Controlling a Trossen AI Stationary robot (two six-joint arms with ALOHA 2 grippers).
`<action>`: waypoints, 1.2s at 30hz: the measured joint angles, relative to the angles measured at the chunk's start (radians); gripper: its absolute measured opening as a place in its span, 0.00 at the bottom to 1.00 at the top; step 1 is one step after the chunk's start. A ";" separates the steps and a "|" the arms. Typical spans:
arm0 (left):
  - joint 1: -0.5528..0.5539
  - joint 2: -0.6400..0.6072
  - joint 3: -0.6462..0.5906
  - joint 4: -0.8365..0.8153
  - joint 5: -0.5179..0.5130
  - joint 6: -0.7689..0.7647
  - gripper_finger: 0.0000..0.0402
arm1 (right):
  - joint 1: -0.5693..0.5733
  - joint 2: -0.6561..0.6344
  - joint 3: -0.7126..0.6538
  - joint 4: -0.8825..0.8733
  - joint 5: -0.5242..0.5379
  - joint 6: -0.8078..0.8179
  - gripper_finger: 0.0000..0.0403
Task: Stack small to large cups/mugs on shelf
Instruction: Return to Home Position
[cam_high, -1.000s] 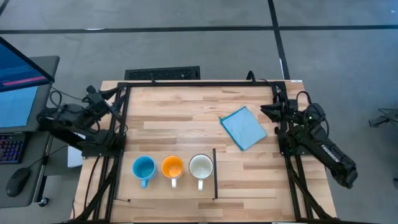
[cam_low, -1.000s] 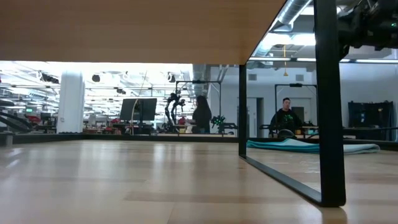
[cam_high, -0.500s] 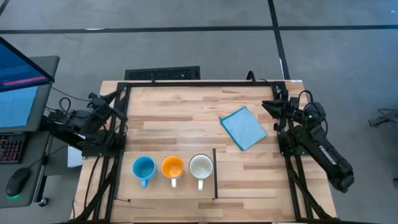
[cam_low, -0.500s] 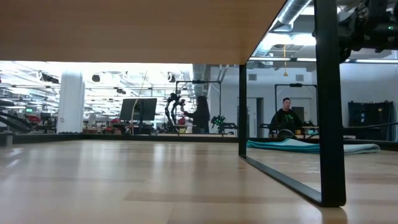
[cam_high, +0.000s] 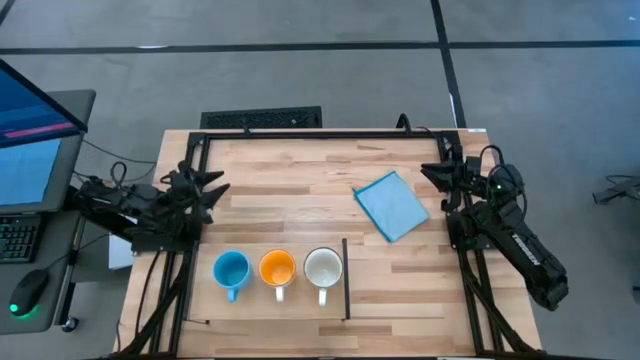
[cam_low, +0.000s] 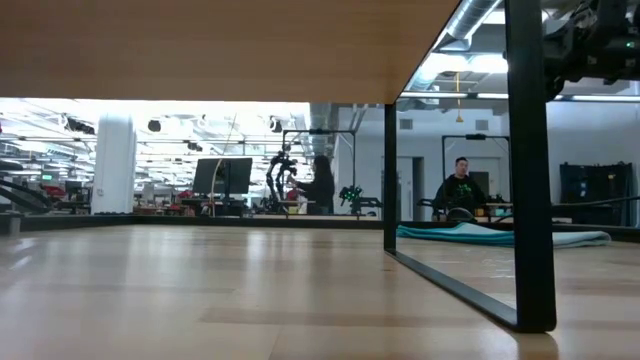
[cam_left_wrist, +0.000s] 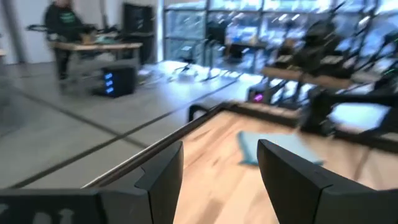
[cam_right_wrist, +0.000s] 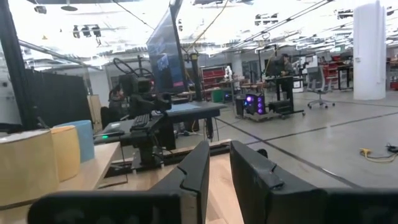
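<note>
Three mugs (cam_high: 277, 268) sit side by side on the shelf (cam_high: 262, 306) — left gripper (cam_high: 212, 188) hovers nearby, fingers wide; right gripper (cam_high: 430, 173) well off, fingers barely parted. A low left swing could clip the blue mug (cam_high: 231, 269).

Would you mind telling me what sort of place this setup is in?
Most likely a robotics lab in an open hall: what looks like another robot arm stands on a bench behind, a monitor and keyboard sit beside the table, and a person is at a far desk.
</note>
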 joint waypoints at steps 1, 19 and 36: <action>0.000 0.000 0.000 0.027 0.025 0.006 0.49 | 0.000 0.000 0.000 0.000 -0.001 0.004 0.21; 0.000 0.158 -0.128 0.409 0.080 0.061 0.49 | 0.001 0.000 0.000 0.028 -0.004 0.032 0.21; -0.035 0.150 0.038 0.071 0.013 0.045 0.49 | 0.000 0.000 0.000 0.033 -0.038 0.099 0.21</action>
